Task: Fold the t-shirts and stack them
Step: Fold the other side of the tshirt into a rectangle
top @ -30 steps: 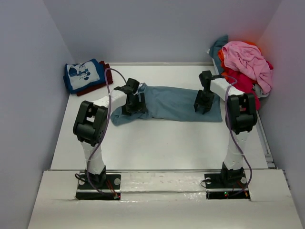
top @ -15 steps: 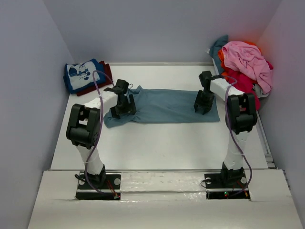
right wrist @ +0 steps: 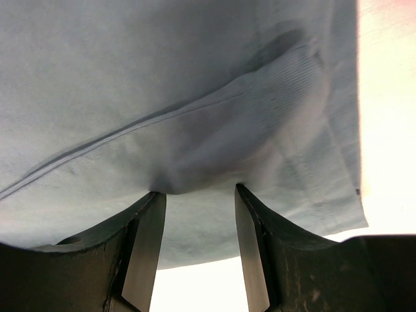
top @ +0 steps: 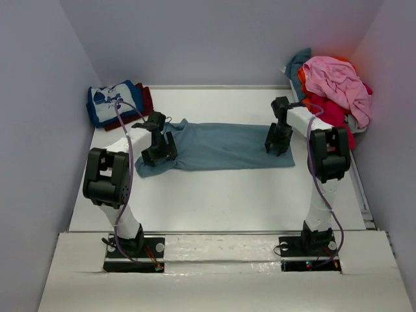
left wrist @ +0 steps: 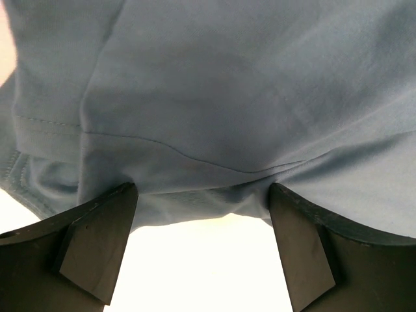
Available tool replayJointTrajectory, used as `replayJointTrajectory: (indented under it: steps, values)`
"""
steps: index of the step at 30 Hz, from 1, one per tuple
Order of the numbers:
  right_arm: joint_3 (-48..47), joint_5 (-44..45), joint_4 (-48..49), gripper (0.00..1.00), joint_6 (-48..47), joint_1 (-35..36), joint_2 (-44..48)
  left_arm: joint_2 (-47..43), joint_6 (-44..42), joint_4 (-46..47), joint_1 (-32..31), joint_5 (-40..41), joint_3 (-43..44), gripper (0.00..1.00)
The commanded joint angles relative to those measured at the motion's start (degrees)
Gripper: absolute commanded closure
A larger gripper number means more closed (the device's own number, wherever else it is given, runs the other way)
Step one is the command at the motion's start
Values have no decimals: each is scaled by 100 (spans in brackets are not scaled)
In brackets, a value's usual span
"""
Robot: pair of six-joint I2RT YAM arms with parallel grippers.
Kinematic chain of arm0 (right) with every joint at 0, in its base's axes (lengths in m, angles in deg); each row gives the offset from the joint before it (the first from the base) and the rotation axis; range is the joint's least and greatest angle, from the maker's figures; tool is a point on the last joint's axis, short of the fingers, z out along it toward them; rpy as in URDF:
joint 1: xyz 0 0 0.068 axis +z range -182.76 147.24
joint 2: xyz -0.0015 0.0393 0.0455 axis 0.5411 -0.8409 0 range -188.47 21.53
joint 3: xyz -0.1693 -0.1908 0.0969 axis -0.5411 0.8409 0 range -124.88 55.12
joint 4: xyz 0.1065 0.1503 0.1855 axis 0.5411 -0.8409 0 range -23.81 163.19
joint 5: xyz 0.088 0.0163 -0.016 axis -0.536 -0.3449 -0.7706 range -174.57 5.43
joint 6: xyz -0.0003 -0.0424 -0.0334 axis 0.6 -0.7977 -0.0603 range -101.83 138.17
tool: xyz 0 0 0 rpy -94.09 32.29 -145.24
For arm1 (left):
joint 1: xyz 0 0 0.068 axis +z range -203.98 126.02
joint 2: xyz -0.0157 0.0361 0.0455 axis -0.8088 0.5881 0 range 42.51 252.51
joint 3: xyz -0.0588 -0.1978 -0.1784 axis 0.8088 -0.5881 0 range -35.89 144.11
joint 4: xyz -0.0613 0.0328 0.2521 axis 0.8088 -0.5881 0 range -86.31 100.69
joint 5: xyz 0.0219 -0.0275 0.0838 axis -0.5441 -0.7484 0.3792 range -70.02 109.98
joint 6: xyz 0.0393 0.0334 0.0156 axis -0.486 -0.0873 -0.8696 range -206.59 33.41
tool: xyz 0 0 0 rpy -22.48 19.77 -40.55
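Slate-blue t-shirt (top: 224, 146): only the top view shows it whole, a long band lying crosswise on the table (top: 214, 195); the wrist views add a seam, a hem and creases.
Cloth: plain, mostly flat, bunched at its left end.
Left gripper (top: 159, 148): on the bunched left end, fingers spread wide with cloth spanning between them.
Right gripper (top: 278, 140): on the right end, fingers part-way apart around a pucker; whether it grips or merely presses, cannot tell.
Printed blue t-shirt (top: 112, 102): folded, far left corner.
Pink t-shirt (top: 335, 81): loose, far right corner.

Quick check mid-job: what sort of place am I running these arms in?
Probably a lab test booth, not a home: a white table boxed in by plain grey walls, the left arm and right arm bolted at its near edge, a slate-blue t-shirt spread between them.
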Motion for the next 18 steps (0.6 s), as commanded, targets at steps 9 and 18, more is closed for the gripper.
replayJointTrajectory:
  steps: [9, 18]
  values:
    - [-17, 120, 23, 48, -71, 48, 226, -548, -264, -305, 442, 226, -296, 5]
    - [-140, 225, -39, 48, -97, 48, 208, -645, -317, -322, 601, 261, -436, 5]
